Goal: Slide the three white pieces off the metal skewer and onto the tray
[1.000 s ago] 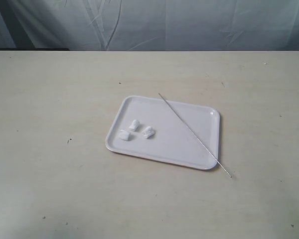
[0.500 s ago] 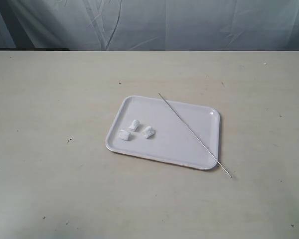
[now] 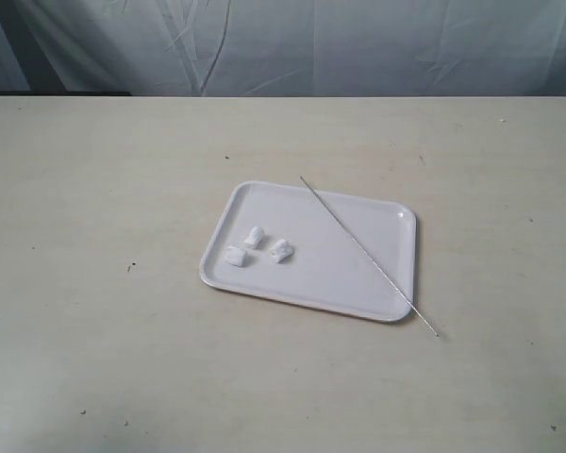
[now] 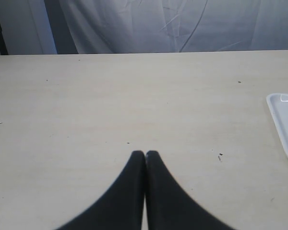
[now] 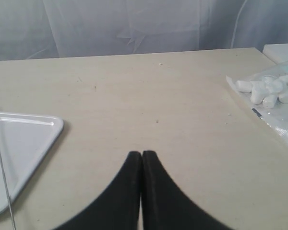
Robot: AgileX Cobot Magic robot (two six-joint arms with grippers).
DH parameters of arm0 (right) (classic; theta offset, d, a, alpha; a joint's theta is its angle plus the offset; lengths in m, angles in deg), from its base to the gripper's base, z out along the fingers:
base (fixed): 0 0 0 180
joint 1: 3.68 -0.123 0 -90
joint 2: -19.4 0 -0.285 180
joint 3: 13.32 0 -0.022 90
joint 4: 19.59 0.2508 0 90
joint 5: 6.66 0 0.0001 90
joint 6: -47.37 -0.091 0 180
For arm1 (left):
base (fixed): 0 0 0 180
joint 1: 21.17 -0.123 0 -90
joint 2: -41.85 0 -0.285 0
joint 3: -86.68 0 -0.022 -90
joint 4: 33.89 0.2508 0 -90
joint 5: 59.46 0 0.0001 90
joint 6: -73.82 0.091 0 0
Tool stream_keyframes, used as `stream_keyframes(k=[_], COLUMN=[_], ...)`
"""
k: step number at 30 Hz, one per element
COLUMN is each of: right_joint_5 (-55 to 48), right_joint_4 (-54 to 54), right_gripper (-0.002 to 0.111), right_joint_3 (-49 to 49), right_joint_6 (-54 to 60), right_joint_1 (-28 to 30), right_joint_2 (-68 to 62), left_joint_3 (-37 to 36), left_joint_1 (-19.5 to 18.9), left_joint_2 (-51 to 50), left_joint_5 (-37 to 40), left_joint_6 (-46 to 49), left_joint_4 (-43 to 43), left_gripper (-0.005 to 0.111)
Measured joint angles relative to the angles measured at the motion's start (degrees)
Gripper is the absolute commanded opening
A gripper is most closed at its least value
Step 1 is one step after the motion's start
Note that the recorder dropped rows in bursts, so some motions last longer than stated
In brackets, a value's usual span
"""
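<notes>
- Left gripper (image 4: 145,154): fingertips pressed together, nothing between them, over bare table (image 3: 94,189). The tray (image 4: 285,124) edge shows only at the border of the left wrist view.
- Right gripper (image 5: 142,154): tips also together, holding nothing. One rounded corner of the tray (image 5: 29,139) sits off to one side of it, not touching.
- Neither arm appears in the exterior view, so there is open tabletop on all sides of the tray (image 3: 311,274).
- Metal skewer (image 3: 369,256): bare, lying diagonally across the right half of the tray. Its long axis runs from the far rim to the near right corner, and both ends stick out past the rim (the near tip is over the table).
- Three white pieces (image 3: 254,237): off the skewer, in a loose cluster on the tray's left part, near each other and well apart from the rod.
- Surface: pale beige tabletop with a few dark specks. A wrinkled grey-white cloth backdrop (image 3: 358,47) hangs behind it.
- The right wrist view also shows a clear bag (image 5: 273,96) of white chunks near the table edge.
</notes>
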Motion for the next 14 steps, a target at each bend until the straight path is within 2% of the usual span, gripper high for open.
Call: stream_keyframes(k=[14], right_joint_5=[-0.41], right_joint_4=[0.0], right_gripper=[-0.001], right_joint_3=[0.0], right_joint_6=[0.0], right_joint_1=[0.0], right_joint_2=[0.0], left_joint_3=[0.0], left_joint_1=[0.0], left_joint_2=[0.0], left_joint_5=[0.0], left_joint_6=[0.0], left_joint_4=[0.0], left_gripper=[0.0])
